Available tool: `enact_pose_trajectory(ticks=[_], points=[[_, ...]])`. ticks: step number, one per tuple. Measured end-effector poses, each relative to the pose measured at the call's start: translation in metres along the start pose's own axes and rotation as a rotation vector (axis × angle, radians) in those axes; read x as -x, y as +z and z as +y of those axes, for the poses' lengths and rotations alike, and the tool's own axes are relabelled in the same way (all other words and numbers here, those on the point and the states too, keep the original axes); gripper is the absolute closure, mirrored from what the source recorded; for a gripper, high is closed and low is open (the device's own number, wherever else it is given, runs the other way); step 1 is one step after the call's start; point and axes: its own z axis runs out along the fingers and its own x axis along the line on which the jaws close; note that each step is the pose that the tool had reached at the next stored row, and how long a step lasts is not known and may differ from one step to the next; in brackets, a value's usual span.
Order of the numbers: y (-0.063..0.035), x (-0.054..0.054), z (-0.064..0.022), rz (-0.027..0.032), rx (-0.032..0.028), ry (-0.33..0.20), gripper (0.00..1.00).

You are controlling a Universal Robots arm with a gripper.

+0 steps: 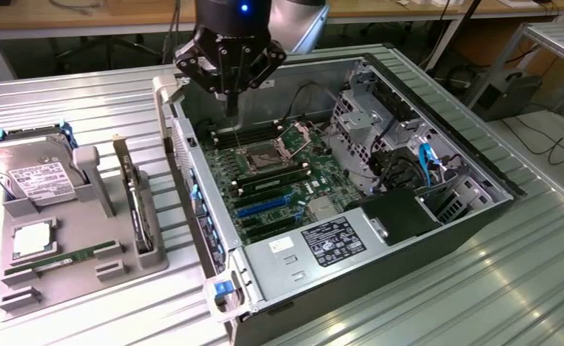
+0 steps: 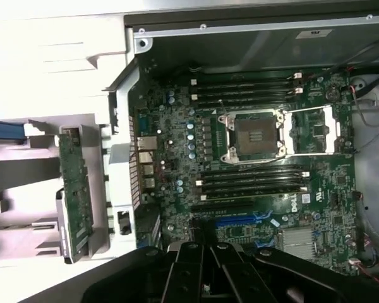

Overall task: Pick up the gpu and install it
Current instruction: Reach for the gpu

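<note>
Open case (image 1: 454, 97) on bench (image 1: 522, 288). Holder (image 1: 70, 241) beside it, on the exterior view's left. On holder: drive (image 1: 34, 176), RAM stick (image 1: 65, 258) flat, gpu (image 1: 140, 209) on edge nearest the case. End effector (image 1: 232, 104) above motherboard (image 1: 287, 184) in case.

Bright overhd light; glare on table (image 1: 512, 288); case (image 1: 378, 288) inside dimmer.

Gpu (image 1: 140, 210) (image 2: 72, 189): thin flat card, stands upright on long edge in slot of gray holder (image 1: 70, 285), just beside open computer case (image 1: 359, 288), on exterior view's left. Dark, edge-on in exterior view. Wrist view shows green circuit-board face. Not yet installed.
</note>
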Motion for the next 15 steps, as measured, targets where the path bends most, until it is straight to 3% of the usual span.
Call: enact_pose_trajectory(ticks=[6,9,15], points=[[-0.0004,-0.027,-0.009,-0.0002,0.0002,0.0,0.89],[0.0006,-0.048,-0.0141,-0.0001,0.0001,0.0,0.89],[0.009,-0.078,-0.0175,0.0,0.0,0.0,0.89]])
